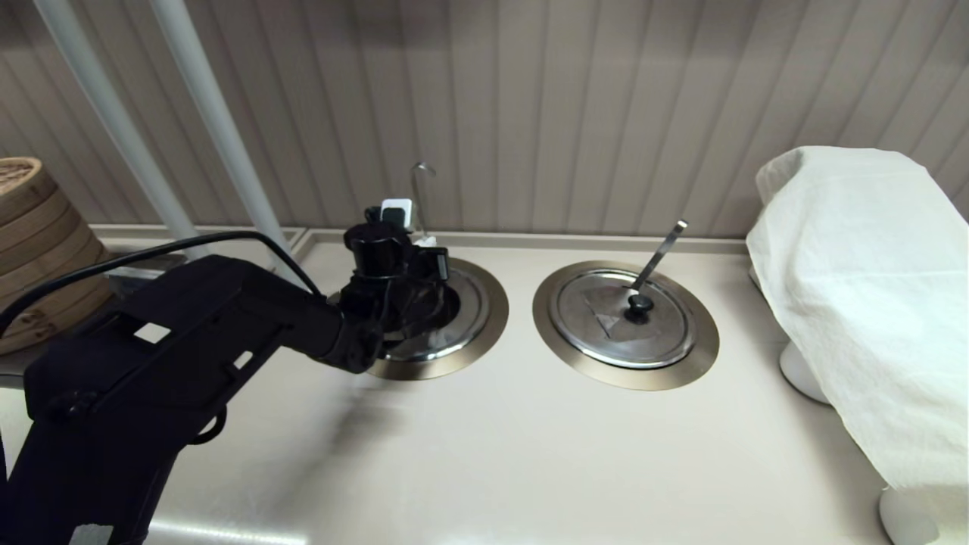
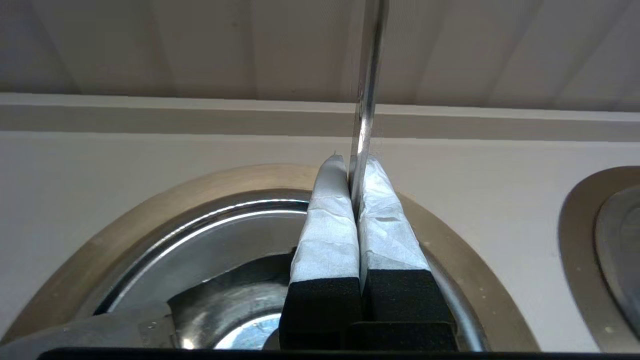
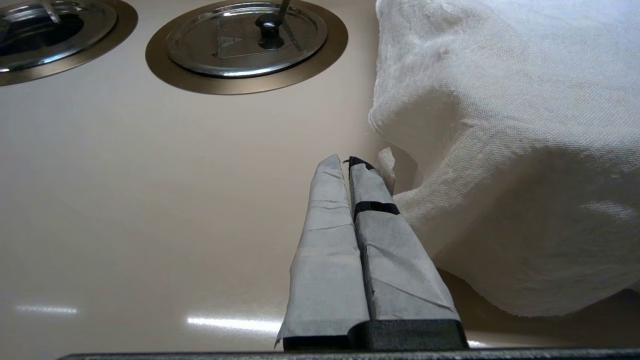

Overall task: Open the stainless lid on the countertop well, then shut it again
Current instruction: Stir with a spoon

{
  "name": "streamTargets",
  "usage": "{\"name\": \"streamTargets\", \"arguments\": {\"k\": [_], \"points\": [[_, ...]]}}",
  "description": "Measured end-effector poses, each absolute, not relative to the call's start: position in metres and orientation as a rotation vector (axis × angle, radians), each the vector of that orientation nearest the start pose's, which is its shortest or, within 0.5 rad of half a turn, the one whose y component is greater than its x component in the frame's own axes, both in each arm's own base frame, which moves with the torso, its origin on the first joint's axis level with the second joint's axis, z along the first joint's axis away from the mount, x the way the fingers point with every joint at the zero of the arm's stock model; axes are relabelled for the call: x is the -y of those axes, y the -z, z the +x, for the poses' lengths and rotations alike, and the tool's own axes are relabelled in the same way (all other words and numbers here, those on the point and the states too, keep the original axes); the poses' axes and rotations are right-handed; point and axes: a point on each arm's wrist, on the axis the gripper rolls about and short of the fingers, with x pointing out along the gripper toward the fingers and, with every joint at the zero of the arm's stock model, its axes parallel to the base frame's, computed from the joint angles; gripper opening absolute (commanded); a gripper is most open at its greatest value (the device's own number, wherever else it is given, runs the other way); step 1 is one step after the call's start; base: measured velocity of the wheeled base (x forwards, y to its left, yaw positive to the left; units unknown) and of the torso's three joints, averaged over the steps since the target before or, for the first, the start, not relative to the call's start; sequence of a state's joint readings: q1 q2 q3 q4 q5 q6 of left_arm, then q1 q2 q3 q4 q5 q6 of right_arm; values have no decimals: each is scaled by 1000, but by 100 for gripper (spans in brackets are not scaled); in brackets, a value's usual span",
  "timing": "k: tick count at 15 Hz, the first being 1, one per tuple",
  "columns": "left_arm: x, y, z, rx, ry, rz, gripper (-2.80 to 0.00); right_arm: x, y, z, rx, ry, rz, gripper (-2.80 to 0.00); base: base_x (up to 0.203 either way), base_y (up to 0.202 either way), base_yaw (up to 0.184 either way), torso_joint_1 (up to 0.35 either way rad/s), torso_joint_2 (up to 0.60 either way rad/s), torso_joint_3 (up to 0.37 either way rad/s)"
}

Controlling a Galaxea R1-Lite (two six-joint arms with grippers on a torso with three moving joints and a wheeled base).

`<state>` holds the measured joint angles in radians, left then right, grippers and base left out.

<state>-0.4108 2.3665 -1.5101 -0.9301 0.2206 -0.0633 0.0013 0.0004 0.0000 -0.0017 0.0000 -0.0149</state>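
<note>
I see my left gripper (image 2: 354, 172) pinched onto the thin hook-tipped steel ladle handle (image 2: 367, 90) over the round shiny steel lid (image 2: 210, 240).

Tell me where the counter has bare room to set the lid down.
Best patch: the wide front counter, bordered by both metal rings behind and the cloth-covered item on the robot's right. The strip between the left ring and right ring is narrow. The back is crowded with the hooked ladle handle; the left gripper sits shut over the lid.
</note>
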Motion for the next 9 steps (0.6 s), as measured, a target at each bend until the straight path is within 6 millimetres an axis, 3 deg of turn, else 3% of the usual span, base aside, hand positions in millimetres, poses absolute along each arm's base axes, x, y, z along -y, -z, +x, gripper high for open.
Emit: {"name": "streamTargets", "arguments": {"k": [4, 7, 9], "points": [[198, -134, 444, 56, 207, -117, -280, 0, -76, -23, 1, -1, -15, -280, 0, 0, 0, 0, 0, 0], [189, -124, 428, -21, 220, -90, -280, 0, -76, -23, 1, -1, -15, -280, 0, 0, 0, 0, 0, 0], [175, -128, 426, -22, 200, -62, -280, 0, -76, -23, 1, -1, -15, -280, 0, 0, 0, 0, 0, 0]]}}
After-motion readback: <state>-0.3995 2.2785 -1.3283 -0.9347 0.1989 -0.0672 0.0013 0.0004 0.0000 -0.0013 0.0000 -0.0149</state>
